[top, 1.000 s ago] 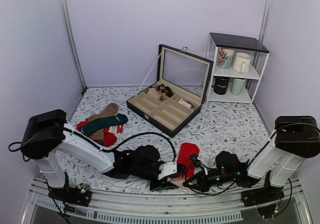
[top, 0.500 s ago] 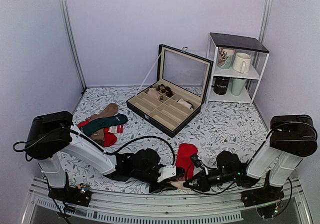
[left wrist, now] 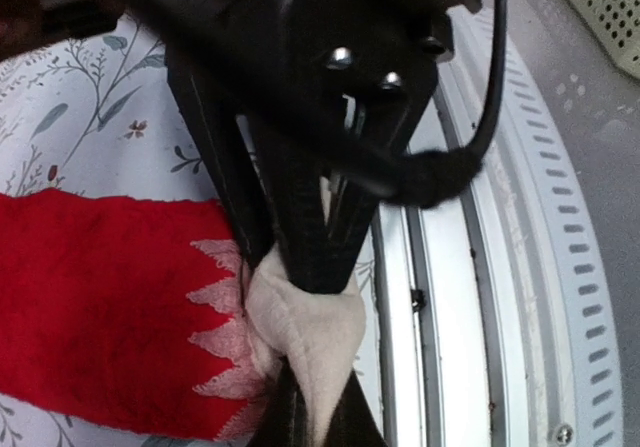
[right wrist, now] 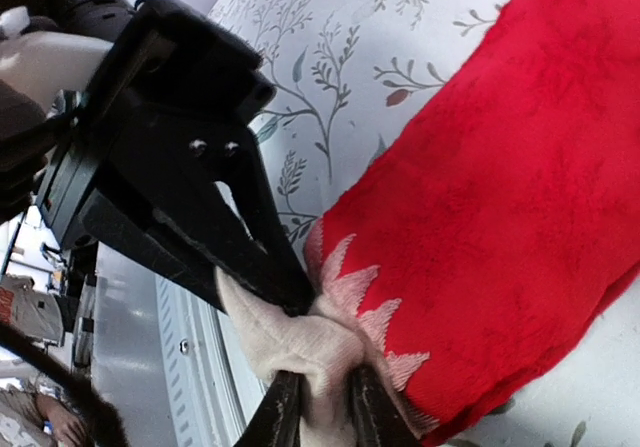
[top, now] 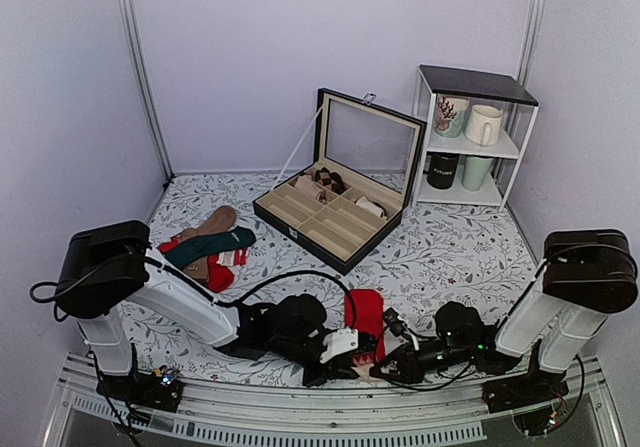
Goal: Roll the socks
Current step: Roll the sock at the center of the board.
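We show the left fingers (right wrist: 250, 257) clenched and right fingers (right wrist: 283, 417) slightly open on the beige cuff (right wrist: 300, 342) of the red socks (right wrist: 500, 217), at 6 o'clock on the worktop (right wrist: 330, 47).

Both arms low at the red socks (top: 366, 310)
The left gripper (top: 347, 353) and right gripper (top: 386, 369) meet at the socks' near end, by the table's (top: 450, 257) front edge; other socks (top: 207, 248) lie piled well apart.
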You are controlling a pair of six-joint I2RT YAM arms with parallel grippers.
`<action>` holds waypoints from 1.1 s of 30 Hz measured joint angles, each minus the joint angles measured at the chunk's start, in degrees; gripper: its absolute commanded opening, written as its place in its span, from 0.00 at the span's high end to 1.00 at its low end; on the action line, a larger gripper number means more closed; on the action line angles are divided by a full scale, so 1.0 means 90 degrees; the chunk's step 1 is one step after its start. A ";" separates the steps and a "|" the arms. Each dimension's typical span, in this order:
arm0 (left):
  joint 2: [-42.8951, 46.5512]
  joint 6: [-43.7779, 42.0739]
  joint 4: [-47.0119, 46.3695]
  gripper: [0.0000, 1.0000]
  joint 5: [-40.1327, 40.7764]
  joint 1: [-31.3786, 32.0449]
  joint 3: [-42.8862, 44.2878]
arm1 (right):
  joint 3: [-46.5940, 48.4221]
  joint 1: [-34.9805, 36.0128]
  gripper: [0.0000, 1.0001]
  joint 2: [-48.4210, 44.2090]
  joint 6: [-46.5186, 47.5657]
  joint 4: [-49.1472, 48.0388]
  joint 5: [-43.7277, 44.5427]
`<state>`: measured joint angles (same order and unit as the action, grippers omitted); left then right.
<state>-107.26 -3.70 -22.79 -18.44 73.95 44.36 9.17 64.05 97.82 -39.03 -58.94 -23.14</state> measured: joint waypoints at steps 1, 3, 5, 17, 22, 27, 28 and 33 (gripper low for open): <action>-0.0032 0.0097 0.0027 1.00 -0.0068 -0.0010 0.0036 | -0.0010 0.0000 0.71 -0.0143 0.0029 0.0097 -0.0002; -0.0104 0.0335 0.0039 1.00 -0.0216 -0.0029 0.0095 | -0.0027 0.0007 0.68 -0.0563 0.0107 0.0534 0.0085; -0.0165 0.0549 0.0012 1.00 -0.0347 -0.0051 0.0124 | -0.0080 0.0012 0.64 -0.1061 0.0265 0.1010 0.0257; -0.0299 0.1428 -0.0469 1.00 -0.1100 -0.0274 -0.0180 | -0.0695 0.1248 0.51 -0.3322 0.3194 0.1256 0.2378; -0.0328 0.1501 -0.0466 1.00 -0.1251 -0.0318 -0.0175 | -0.0476 0.1870 0.51 -0.2290 0.4250 0.1103 0.2873; -0.0335 0.1501 -0.0440 1.00 -0.1328 -0.0364 -0.0165 | -0.0260 0.2127 0.53 -0.1615 0.4653 0.1032 0.3147; -0.0335 0.1501 -0.0437 1.00 -0.1343 -0.0372 -0.0165 | -0.0238 0.2157 0.55 -0.1552 0.4682 0.1010 0.3189; -0.0359 0.1501 -0.0442 1.00 -0.1399 -0.0391 -0.0158 | -0.0202 0.2188 0.65 -0.1416 0.4731 0.0974 0.3254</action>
<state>-110.50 9.80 -26.76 -31.03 70.43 42.94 7.35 83.74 85.08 3.55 -50.17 6.15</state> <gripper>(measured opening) 0.026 0.403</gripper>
